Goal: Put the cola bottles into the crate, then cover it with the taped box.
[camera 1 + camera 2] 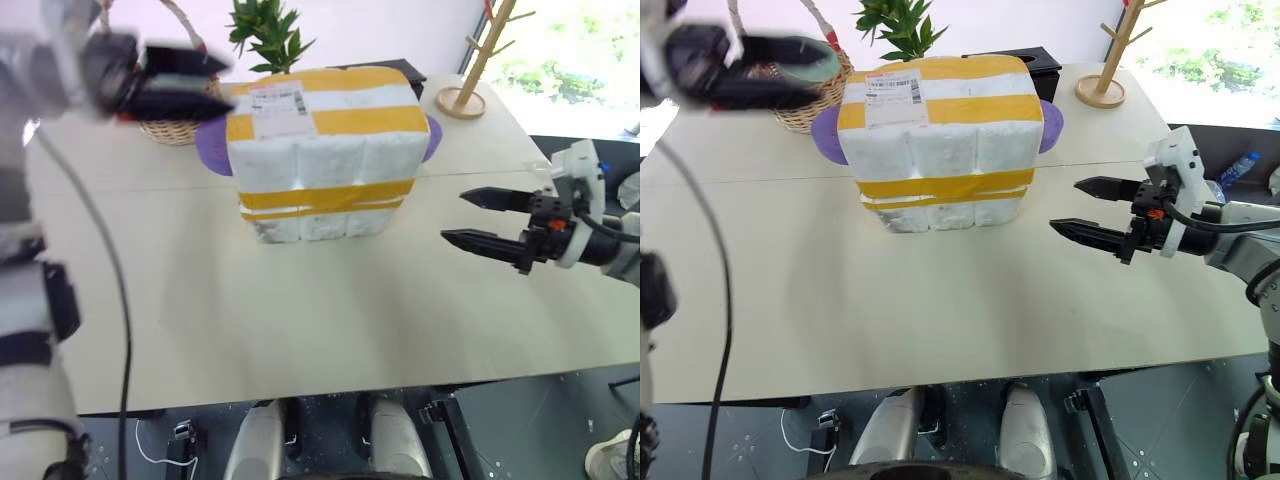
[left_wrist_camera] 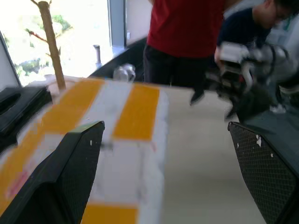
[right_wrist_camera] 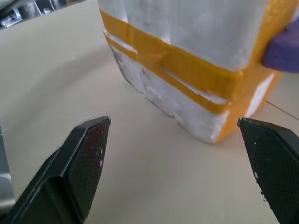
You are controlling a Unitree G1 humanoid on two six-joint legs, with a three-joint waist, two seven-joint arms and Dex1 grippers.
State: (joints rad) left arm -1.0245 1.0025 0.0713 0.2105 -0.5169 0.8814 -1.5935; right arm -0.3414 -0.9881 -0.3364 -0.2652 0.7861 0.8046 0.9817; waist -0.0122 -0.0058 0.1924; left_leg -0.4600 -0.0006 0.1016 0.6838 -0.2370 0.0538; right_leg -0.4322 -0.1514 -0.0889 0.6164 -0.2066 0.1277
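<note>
The taped box (image 1: 320,140), white foam with wide yellow bands, a shipping label and purple discs on its ends, stands in the middle of the table. Below its lower band a seam shows, with a low white block under it that looks like the crate (image 3: 173,102). The cola bottles are hidden. My left gripper (image 1: 228,82) hangs open and blurred beside the box's upper left end, its fingers (image 2: 79,163) wide apart over the box top. To the right of the box my right gripper (image 1: 453,217) is open and empty, just above the table and pointing at the box's lower corner.
A wicker basket (image 1: 180,130) and a potted plant (image 1: 268,35) stand behind the box, a wooden rack (image 1: 465,95) at the back right. Two people (image 2: 184,32) stand beyond the table's right side. A blue plastic bottle (image 1: 1237,168) lies off the table.
</note>
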